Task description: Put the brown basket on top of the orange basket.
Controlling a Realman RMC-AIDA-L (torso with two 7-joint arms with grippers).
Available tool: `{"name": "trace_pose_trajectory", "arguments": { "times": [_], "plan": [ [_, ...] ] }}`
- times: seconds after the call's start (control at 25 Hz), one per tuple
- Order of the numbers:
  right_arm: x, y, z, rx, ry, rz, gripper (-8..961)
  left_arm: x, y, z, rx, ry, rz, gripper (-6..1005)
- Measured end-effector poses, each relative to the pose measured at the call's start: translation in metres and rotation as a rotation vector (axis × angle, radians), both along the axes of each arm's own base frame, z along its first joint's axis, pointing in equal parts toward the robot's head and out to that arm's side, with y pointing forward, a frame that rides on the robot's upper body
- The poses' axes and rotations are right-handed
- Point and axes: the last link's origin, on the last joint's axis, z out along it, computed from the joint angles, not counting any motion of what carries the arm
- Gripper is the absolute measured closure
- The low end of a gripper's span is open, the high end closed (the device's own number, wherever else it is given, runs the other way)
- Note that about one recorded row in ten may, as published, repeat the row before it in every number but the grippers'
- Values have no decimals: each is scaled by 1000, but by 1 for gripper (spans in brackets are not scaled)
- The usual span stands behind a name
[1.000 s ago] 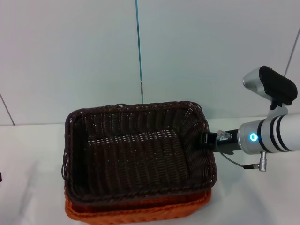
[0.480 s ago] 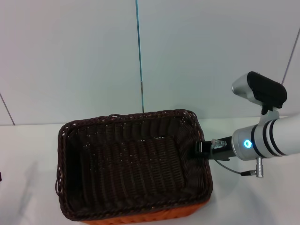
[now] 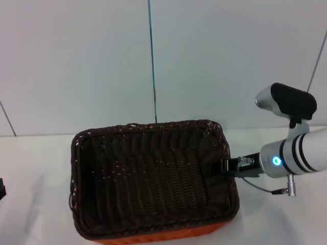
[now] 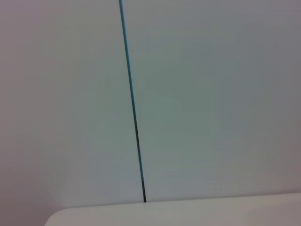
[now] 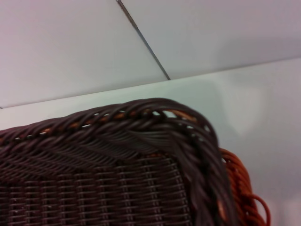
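Brown basket point(image 3: 153, 181) nested atop orange basket point(image 3: 168, 237), near table point(image 3: 30, 163) edge. Right gripper point(image 3: 223, 166) clamps brown basket's right rim. Wicker likely light, stiff, grippy; rim best hold. Left gripper barely seen, at head view's left edge.

My right arm point(image 3: 299, 155) is white with black bands and a glowing blue ring light; black-and-silver camera at its 12 o'clock, thin grey cable underneath.
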Motion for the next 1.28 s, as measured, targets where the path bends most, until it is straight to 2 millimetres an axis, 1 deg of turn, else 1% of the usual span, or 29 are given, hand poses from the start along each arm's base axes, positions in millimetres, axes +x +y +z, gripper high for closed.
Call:
{"name": "trace_pose_trajectory", "arguments": {
  "times": [0.08,0.2,0.36,0.52,0.6,0.72,0.8,1.04,1.08,1.12,1.28],
  "plan": [
    [-4,3,3,7,-17,34,430,1,1,-1,1,-4,-2,114],
    [-14,9,9,26,-27,91,364,5,2,-2,7,-15,-7,114],
    [-35,16,15,47,-31,164,276,7,4,-4,33,-41,2,114],
    [-50,18,16,60,-72,250,188,6,5,-4,59,-71,21,114],
    [-53,23,20,106,-125,308,122,5,5,-3,88,-99,38,114],
    [-53,27,23,141,-146,336,22,5,5,-1,138,-156,53,114],
    [-52,29,26,174,-156,357,23,8,8,-1,169,-224,47,114],
    [-49,34,31,271,-185,422,25,17,12,-4,194,-260,11,115],
    [-48,33,33,334,-185,459,25,20,12,-4,204,-261,-5,115],
    [-48,33,33,334,-185,459,26,23,13,-5,215,-263,-22,115],
    [-50,26,30,436,-233,565,27,26,12,-8,232,-274,-37,115]
  ]
}}
